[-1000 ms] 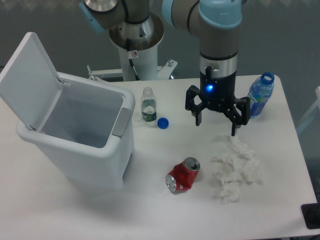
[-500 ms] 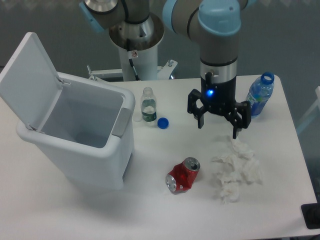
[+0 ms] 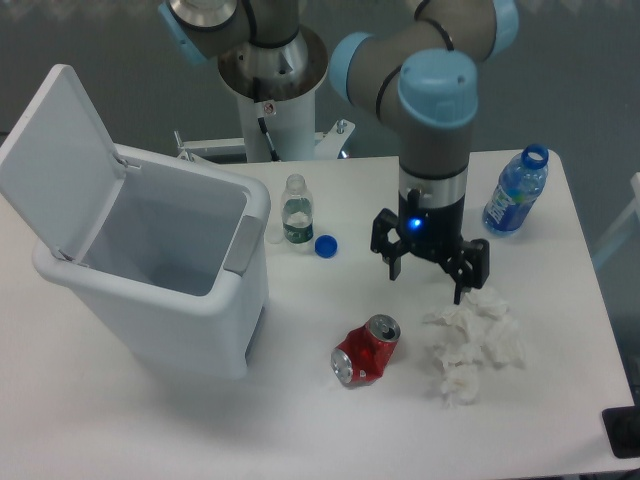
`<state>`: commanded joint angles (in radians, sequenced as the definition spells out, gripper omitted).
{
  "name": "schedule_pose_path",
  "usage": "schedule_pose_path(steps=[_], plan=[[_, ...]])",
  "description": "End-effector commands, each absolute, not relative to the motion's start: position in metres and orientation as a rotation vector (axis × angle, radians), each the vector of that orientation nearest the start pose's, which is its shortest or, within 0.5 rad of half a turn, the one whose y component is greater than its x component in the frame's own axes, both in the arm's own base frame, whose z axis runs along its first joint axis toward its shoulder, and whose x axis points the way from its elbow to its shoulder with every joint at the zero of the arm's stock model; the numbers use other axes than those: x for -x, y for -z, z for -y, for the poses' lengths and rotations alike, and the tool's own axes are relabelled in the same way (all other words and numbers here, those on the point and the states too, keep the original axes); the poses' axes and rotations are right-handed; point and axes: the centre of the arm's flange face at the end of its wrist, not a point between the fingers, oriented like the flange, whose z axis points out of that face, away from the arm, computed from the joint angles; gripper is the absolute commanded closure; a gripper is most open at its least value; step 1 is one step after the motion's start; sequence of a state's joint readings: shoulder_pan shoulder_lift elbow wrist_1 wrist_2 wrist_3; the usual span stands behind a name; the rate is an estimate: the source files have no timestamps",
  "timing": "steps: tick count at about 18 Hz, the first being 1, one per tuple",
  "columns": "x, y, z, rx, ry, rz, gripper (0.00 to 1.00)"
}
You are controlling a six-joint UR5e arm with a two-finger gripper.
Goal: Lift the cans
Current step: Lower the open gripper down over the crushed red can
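dented red can [image 3: 365, 351], silver ends

The arm [image 3: 436, 60] runs out past the top edge above the bin [image 3: 150, 270], so its upper links are unseen. A dark object [image 3: 622, 432] far right of the bin is cut by the corner. The clear bottle's [image 3: 296, 212] label text is too small to read.

Robotics lab, pedestal-mounted arm [image 3: 420, 60], plain white table [image 3: 150, 420], grey backdrop
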<state>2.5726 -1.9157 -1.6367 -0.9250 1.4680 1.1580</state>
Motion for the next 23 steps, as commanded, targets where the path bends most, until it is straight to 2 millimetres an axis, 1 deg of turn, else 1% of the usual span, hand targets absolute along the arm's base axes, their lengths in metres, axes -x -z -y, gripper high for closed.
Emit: schedule_pose_path(steps=[2,5,7,10,12,15,17,20,23], plan=[[0.45,-0.307,-0.462,2.942,-0.185,-0.309,0.0],[0.452,-0.282,-0.464,2.956,-0.138,-0.394,0.0],[0.452,-0.262,-0.464,2.974,-0.092,-0.396,0.0],[0.453,-0.255,-0.464,2.977,-0.079,-0.401,0.0],[0.455,-0.244,-0.464,2.985,-0.056,-0.398,0.0],[0.454,-0.235,-0.464,2.992,-0.033,-0.403,0.0],[0.456,-0.225,-0.465,2.999,-0.014,-0.4,0.0],[0.453,-0.218,-0.467,3.003,0.003,-0.407,0.0],[0.45,-0.217,-0.471,3.003,0.008,-0.418,0.0]])
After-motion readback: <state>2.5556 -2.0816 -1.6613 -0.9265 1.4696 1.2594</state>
